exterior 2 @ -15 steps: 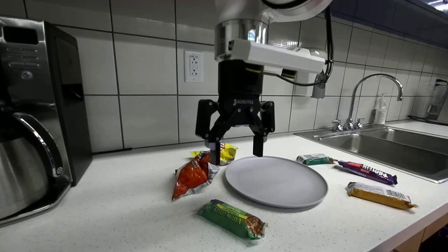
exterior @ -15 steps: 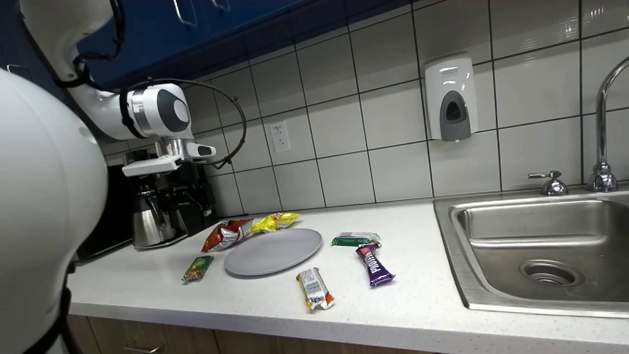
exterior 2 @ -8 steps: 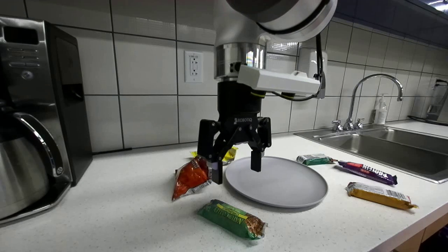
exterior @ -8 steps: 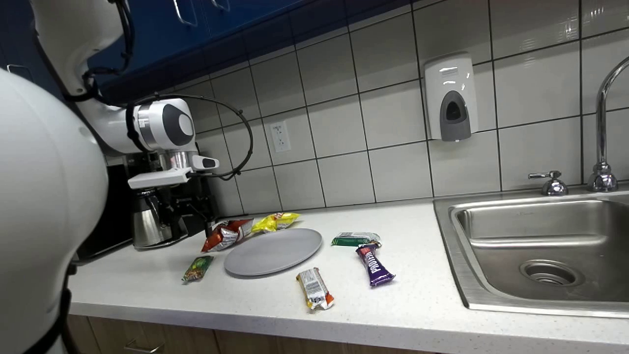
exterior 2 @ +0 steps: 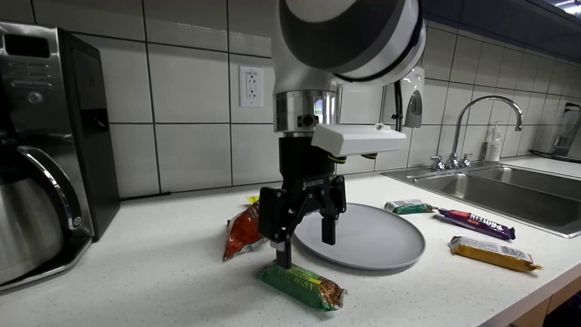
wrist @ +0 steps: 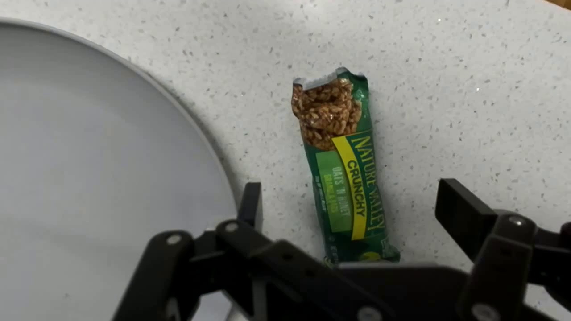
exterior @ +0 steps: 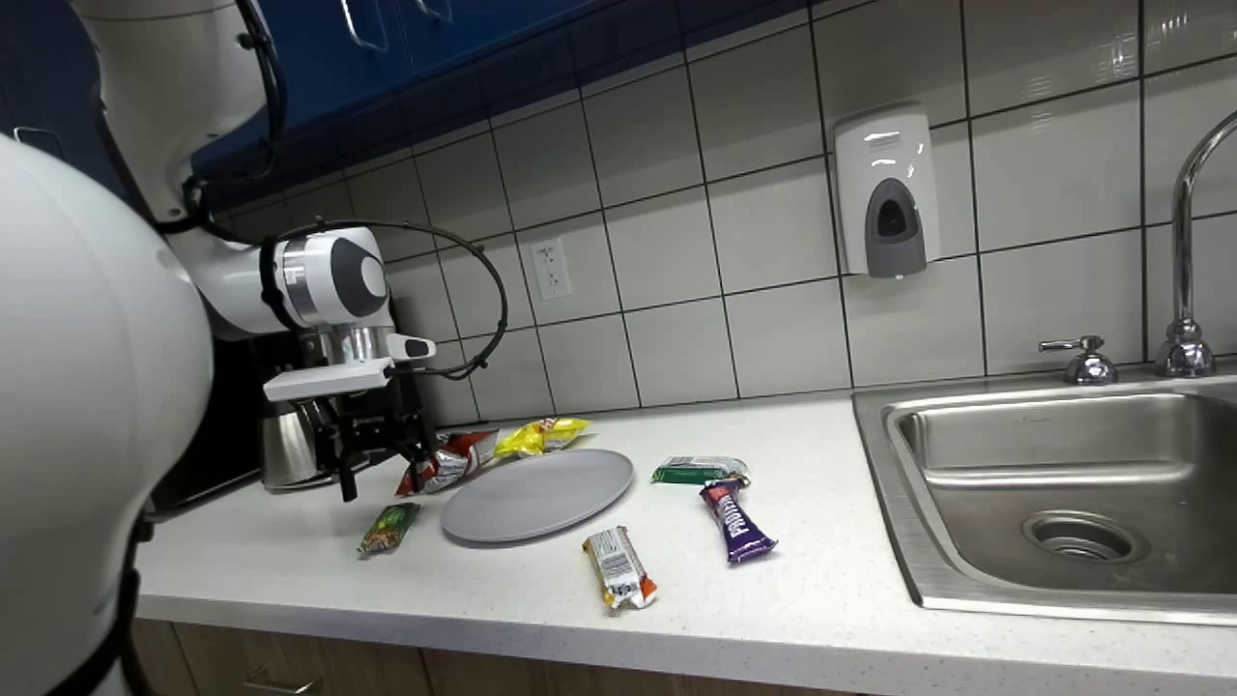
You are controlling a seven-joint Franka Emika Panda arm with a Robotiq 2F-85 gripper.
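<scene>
Hand (wrist: 349, 196), spread wide, empty, hovers over green bar (wrist: 345, 176), counter (wrist: 267, 147) parting bar from plate rim (wrist: 200, 139).

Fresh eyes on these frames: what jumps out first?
Likely the open black gripper hanging over the green granola bar, which shows between its fingers in the wrist view. Next, the big gray plate beside that bar, then the red snack bag next to the plate.
</scene>
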